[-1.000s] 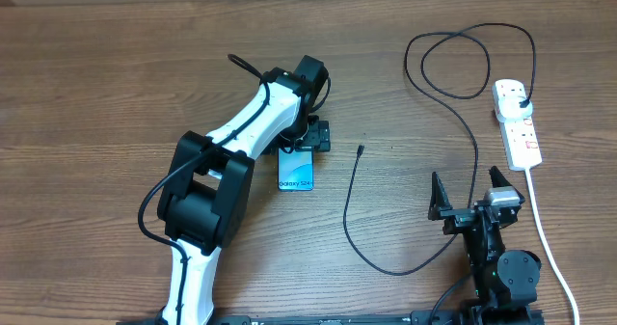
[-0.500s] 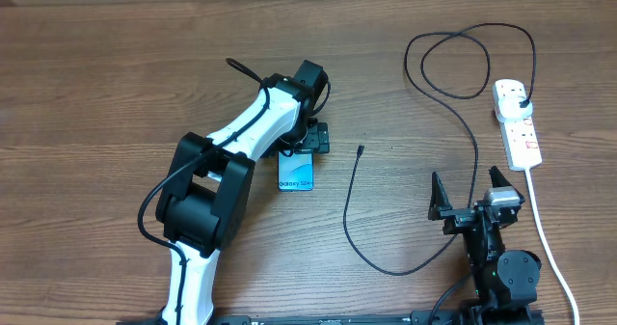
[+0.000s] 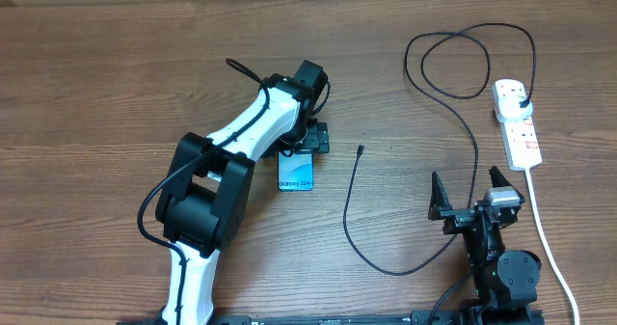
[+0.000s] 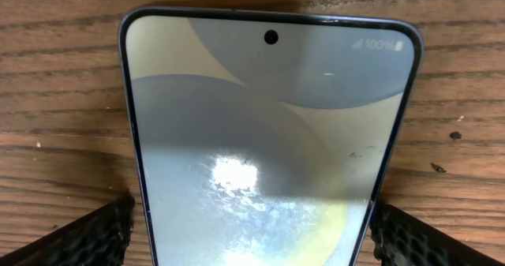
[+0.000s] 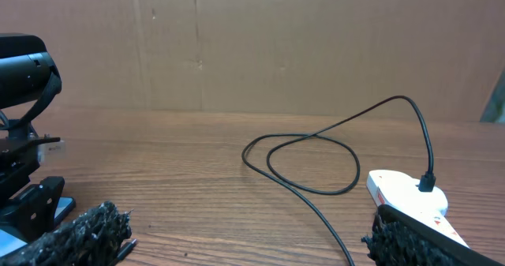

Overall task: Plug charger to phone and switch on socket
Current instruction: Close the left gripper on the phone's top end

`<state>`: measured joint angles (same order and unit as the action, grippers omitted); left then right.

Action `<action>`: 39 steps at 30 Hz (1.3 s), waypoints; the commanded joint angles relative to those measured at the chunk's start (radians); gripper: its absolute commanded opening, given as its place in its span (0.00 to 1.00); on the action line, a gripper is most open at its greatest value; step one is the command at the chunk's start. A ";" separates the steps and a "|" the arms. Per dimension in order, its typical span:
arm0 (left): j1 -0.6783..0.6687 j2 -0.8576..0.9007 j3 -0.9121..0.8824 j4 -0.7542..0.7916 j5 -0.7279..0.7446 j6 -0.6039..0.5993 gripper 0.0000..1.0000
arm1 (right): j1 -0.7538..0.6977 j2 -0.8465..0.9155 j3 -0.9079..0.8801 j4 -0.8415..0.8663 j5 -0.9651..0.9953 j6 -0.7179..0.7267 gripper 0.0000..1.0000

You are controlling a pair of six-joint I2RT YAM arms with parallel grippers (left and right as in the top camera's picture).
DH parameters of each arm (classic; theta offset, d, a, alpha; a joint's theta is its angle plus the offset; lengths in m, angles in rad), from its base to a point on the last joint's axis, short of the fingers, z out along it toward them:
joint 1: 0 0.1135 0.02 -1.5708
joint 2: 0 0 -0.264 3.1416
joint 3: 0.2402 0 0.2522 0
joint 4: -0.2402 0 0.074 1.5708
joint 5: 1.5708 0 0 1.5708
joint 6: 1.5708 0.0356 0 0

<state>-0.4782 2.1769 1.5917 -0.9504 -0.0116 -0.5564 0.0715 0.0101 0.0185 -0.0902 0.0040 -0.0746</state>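
Observation:
The phone (image 3: 296, 172) lies flat on the table, screen up; in the left wrist view (image 4: 268, 116) it fills the frame. My left gripper (image 3: 307, 137) is over its far end, and in the left wrist view (image 4: 251, 234) the open jaws sit either side of the phone's two long edges. The charger cable (image 3: 353, 204) lies loose, with its connector tip (image 3: 360, 150) right of the phone. Its black plug (image 3: 522, 101) sits in the white socket strip (image 3: 519, 132). My right gripper (image 3: 469, 192) is open and empty near the front edge, with the cable (image 5: 316, 167) and strip (image 5: 406, 196) ahead of it.
The thick white cord (image 3: 545, 229) runs from the strip to the front edge, right of my right arm. The cable makes a loop (image 3: 463, 65) at the back right. A cardboard wall (image 5: 276, 45) stands behind the table.
The left arm has shifted very slightly over the phone. The phone, cable, strip and right arm have not moved.

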 commanded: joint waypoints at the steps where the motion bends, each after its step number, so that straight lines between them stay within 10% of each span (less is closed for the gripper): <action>1: -0.001 0.027 -0.039 -0.005 0.038 -0.024 1.00 | -0.006 -0.007 -0.011 0.006 0.002 -0.002 1.00; 39: -0.001 0.027 -0.039 0.014 0.057 -0.025 0.94 | -0.006 -0.007 -0.011 0.006 0.002 -0.002 1.00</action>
<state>-0.4778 2.1765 1.5898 -0.9470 -0.0120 -0.5606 0.0715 0.0101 0.0185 -0.0898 0.0044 -0.0750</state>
